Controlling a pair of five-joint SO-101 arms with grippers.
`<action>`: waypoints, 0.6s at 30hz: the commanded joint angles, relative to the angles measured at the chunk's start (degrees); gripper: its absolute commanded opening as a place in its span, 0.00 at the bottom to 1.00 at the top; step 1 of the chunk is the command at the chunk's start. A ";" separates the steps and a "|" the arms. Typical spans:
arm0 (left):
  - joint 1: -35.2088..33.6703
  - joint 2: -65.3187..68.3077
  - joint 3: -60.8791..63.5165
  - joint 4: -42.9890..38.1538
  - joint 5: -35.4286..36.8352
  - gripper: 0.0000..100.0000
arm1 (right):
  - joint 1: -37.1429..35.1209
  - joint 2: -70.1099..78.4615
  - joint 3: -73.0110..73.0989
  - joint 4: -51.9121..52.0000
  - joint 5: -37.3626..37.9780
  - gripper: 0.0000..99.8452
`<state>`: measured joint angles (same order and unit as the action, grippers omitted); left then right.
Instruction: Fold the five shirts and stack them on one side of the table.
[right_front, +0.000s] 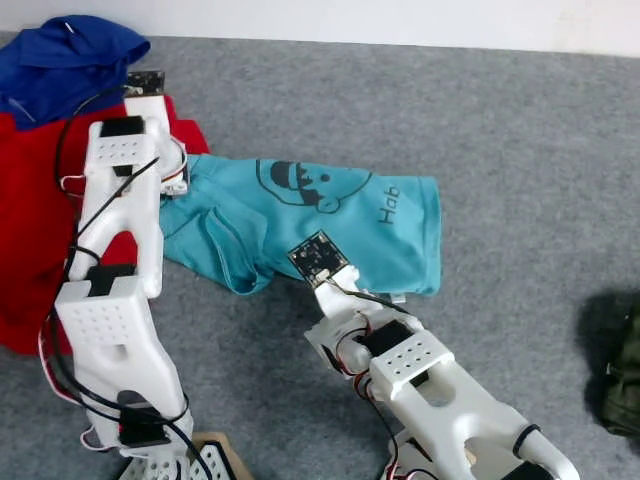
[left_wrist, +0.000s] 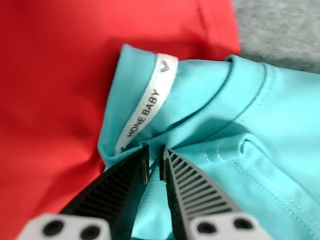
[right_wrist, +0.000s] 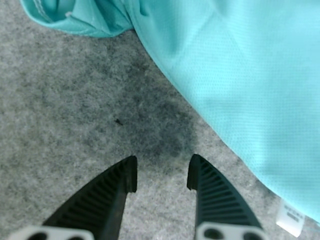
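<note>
On the grey bench (right_front: 520, 150), the teal shirt (right_front: 300, 220) lies with its long axis sideways, collar overlapping the red shirt (right_front: 30, 230), hem pointing right. The left gripper (left_wrist: 154, 165) has its fingers pinched on a thin collar fold, which may slip if pulled. The right gripper (right_wrist: 161, 175) hangs spread over bare bench beside the shirt's edge.

A grey felt-covered desk (right_front: 520, 150) meets a white wall (right_front: 400, 20) at its far edge; a dark smudge (right_wrist: 167, 132) marks the felt.

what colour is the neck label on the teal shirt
White neck label with dark print; clearest in left wrist view.
</note>
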<state>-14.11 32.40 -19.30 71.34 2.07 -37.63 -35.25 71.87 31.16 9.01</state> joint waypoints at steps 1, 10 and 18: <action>-1.01 -1.01 -2.24 0.62 0.00 0.07 | 1.27 -0.66 -0.22 -1.10 0.79 0.18; -0.40 -11.91 -2.15 6.95 0.26 0.07 | 1.27 -0.66 -0.22 -1.10 0.79 0.18; 4.70 -23.08 1.19 21.36 -5.45 0.14 | 1.27 -0.66 -0.22 -1.10 0.79 0.18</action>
<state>-12.79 14.11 -19.03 88.92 0.66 -37.63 -35.25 71.87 31.16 9.01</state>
